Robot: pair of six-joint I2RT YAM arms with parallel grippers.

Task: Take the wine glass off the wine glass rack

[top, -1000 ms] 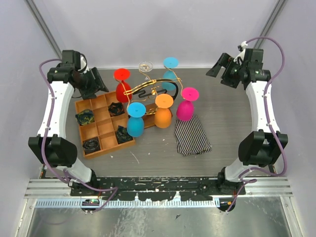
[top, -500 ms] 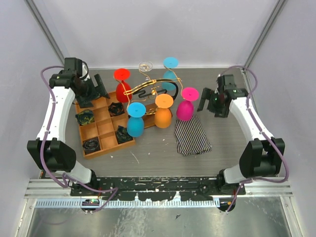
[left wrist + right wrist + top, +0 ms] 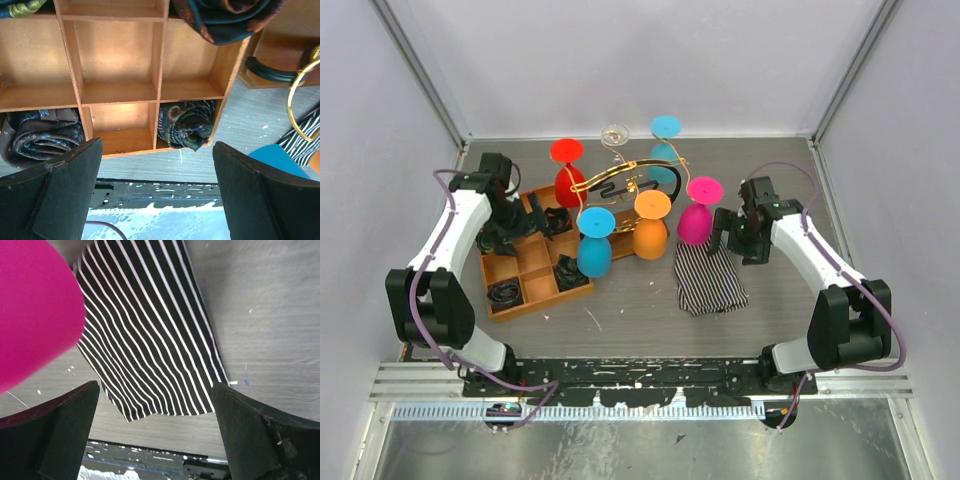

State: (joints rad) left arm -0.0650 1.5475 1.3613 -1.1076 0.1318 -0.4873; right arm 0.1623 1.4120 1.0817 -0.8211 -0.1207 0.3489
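Observation:
The wine glass rack point(image 3: 625, 183), gold wire with a black bar, stands mid-table. Several coloured wine glasses hang on it upside down: red point(image 3: 566, 172), blue point(image 3: 595, 240), orange point(image 3: 650, 226), pink point(image 3: 697, 212). My right gripper point(image 3: 732, 238) is open just right of the pink glass point(image 3: 35, 305), apart from it, with the striped cloth point(image 3: 150, 330) below its jaws point(image 3: 155, 435). My left gripper point(image 3: 515, 232) hangs open over the orange-brown tray point(image 3: 120, 92), empty point(image 3: 157, 200). The rack's black bar point(image 3: 270, 74) and a gold loop point(image 3: 294, 112) show at the right of the left wrist view.
The compartment tray point(image 3: 498, 298) holds rolled dark cloths point(image 3: 185, 125). A striped cloth point(image 3: 708, 275) lies on the table beside the rack. A second blue glass point(image 3: 666, 140) and a clear glass point(image 3: 614, 135) are at the rack's far side. Walls enclose the table.
Both arms came down and inward. The left gripper opened and moved over the tray. The right gripper swung in beside the pink glass.

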